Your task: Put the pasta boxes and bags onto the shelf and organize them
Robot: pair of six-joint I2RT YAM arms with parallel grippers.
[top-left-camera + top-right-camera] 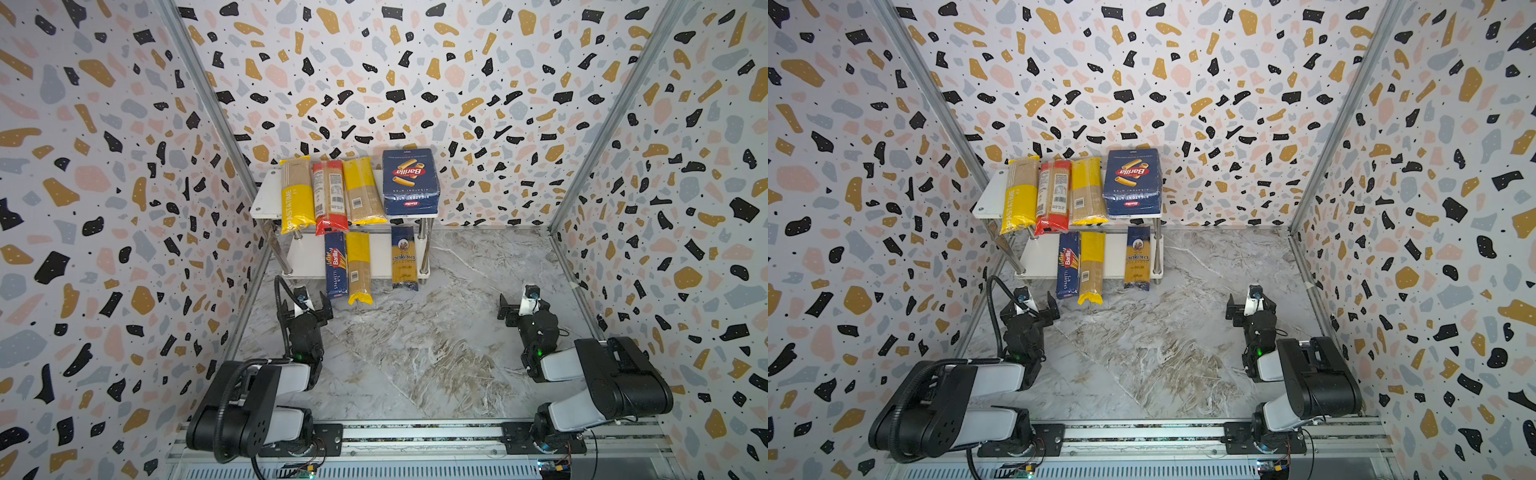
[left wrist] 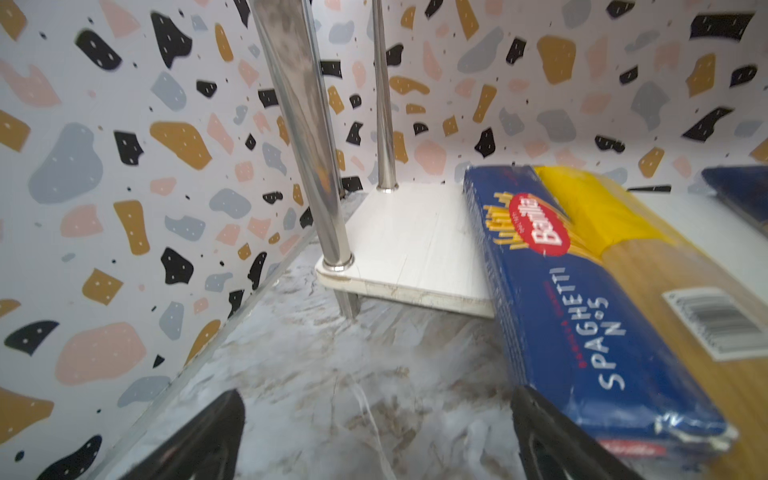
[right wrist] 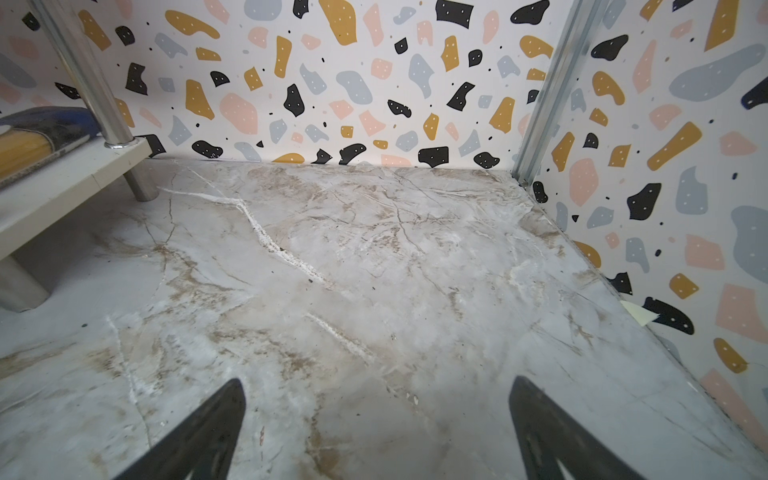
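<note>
Left wrist view: my left pincer (image 2: pixel 376 392) stands wide apart and empty before the small white two-tier chrome-posted shelf (image 2: pixel 415 249), just beside the long dark blue cardboard Barilla spaghetti box (image 2: pixel 582 311) overhanging its lower board. My right pincer (image 3: pixel 376 380), likewise spread and empty, sits well off the shelf's right front corner.

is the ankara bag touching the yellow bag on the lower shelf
Apart: both top views show a strip of bare white lower board between the ankara bag and the yellow bag.
</note>
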